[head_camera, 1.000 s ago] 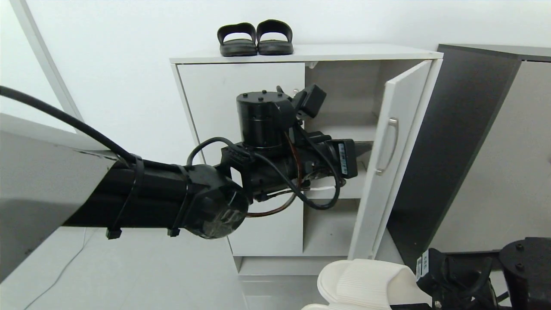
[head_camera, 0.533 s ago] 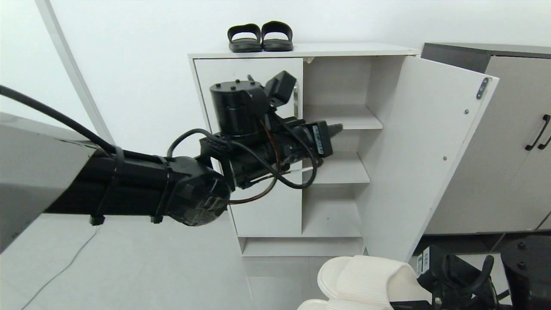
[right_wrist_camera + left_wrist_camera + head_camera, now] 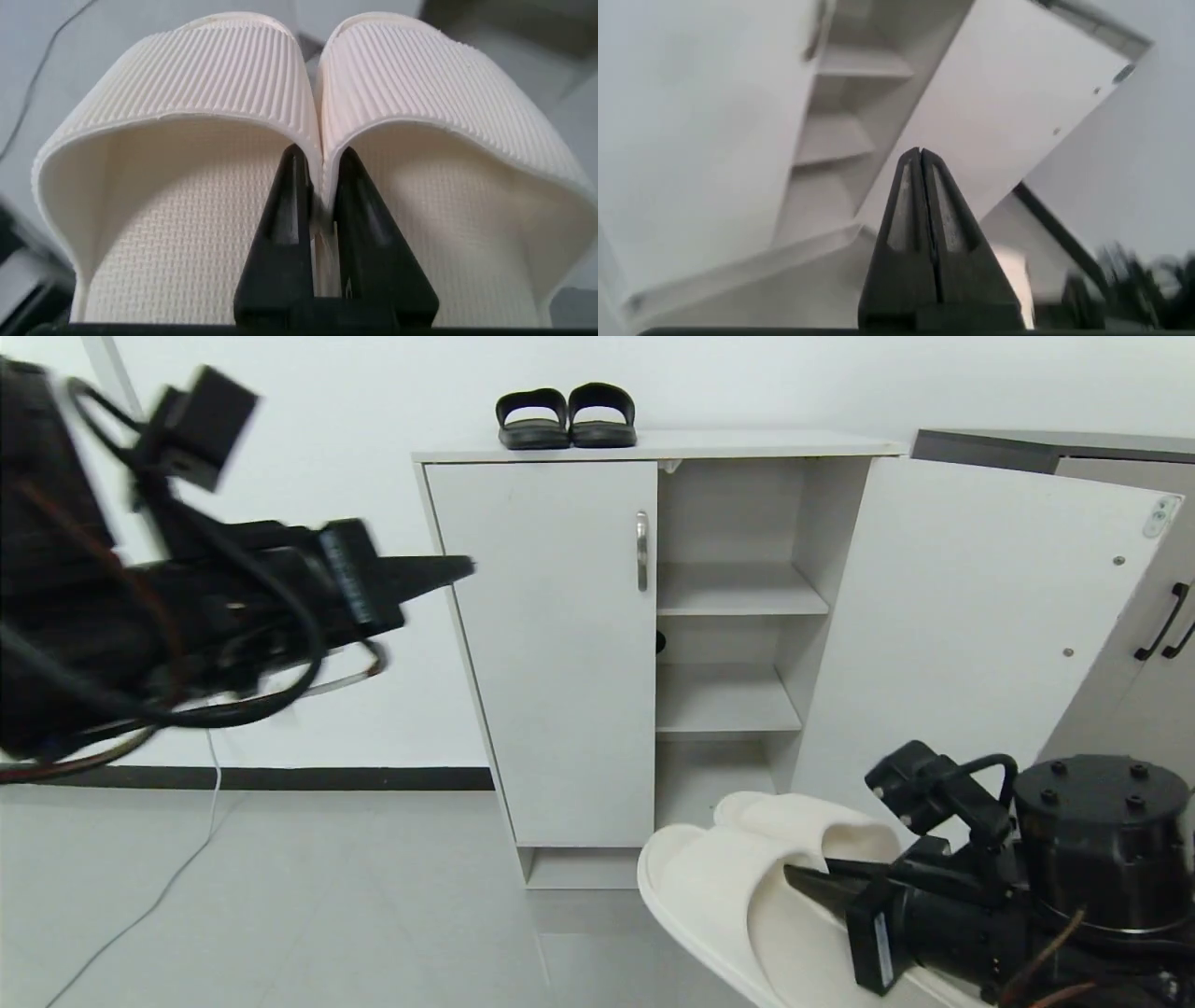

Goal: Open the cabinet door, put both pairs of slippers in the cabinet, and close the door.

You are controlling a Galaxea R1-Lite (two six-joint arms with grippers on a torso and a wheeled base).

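Two things have changed in the last second. First, the cabinet door on the right side now stands fully open, where one second ago it was only partly swung out. The left pincer, which was in front of the open compartment, has pulled away to the left and is now well apart from the cabinet. Its fingers are pressed together with nothing between them (the left wrist view shows this clearly). Second, the right pincer has come up higher in the head view, carrying the white slippers. It is closed on their two inner strap walls, which it pinches together, so both slippers hang as one pair. They are in the air before the lower part of the opening, not yet inside.

For the task this means the first step seems finished: the shelves are open to reach and the left arm no longer blocks the way. The next step is probably to bring the white pair onto one shelf. The black slippers lie side by side on top of the cabinet, so that pair and the closing of the door are left.
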